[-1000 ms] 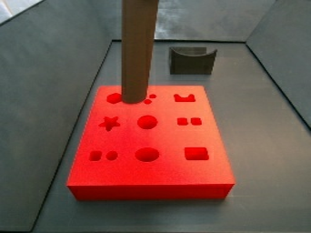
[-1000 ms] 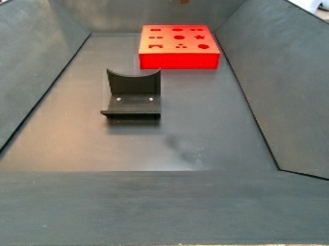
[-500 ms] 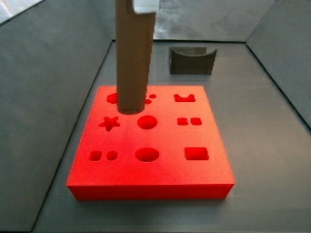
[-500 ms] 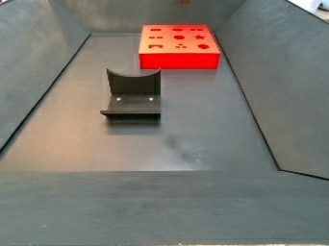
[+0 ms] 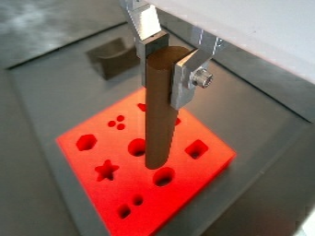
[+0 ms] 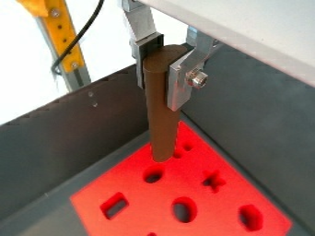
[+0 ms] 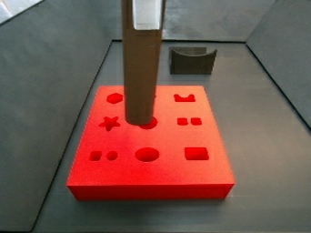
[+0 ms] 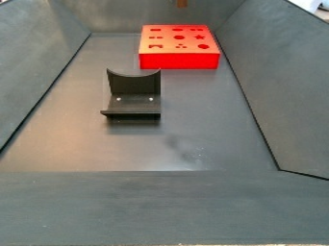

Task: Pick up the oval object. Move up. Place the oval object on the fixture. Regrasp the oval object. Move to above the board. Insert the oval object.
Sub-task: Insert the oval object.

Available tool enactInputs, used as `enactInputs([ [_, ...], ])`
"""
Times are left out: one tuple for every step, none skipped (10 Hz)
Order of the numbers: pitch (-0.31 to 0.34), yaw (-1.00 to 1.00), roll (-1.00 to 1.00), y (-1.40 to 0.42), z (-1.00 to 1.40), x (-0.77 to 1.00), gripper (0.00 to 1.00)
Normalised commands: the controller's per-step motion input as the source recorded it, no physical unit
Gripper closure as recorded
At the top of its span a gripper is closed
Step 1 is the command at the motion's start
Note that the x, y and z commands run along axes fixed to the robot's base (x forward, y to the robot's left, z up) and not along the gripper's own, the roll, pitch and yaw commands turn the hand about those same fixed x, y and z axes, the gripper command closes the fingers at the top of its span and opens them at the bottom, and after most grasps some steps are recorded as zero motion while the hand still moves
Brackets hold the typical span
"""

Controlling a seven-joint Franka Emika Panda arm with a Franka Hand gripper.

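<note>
- The board lies flat at the centre of a side view, on the grey tabletop; in the other side picture it sits far off at upper centre.
- The fixture stands well apart from the board, empty, left of centre in a side view and at upper right in the other.
- The peg hangs upright over the board, its lower end near the middle round hole; whether the tip is already inside, I cannot tell.
- The gripper is clamped on the peg's top end, silver fingers pressed on both sides in both wrist views.
- Risk, as I judge it: the peg is long and held only at its top, so a small tilt swings the tip sideways. Lowered off-centre, it would catch the hole's rim, jam, or slip in the pads.
- The round hole may also be the wrong one for an oval section, so pushing down here could wedge the peg.
</note>
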Motion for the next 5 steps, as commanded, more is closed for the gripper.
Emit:
enactInputs([
  [-0.306, -0.44, -0.31, 0.09, -0.08, 0.00, 1.00],
  [-0.043, -0.09, -0.04, 0.04, -0.15, 0.00, 1.00],
  [0.054, -0.10, -0.02, 0.37, -0.39, 0.07, 1.00],
  [0.064, -0.08, 0.01, 0.31, -0.52, 0.03, 1.00],
  [0.014, -0.08, 0.04, 0.05, -0.44, 0.00, 1.00],
])
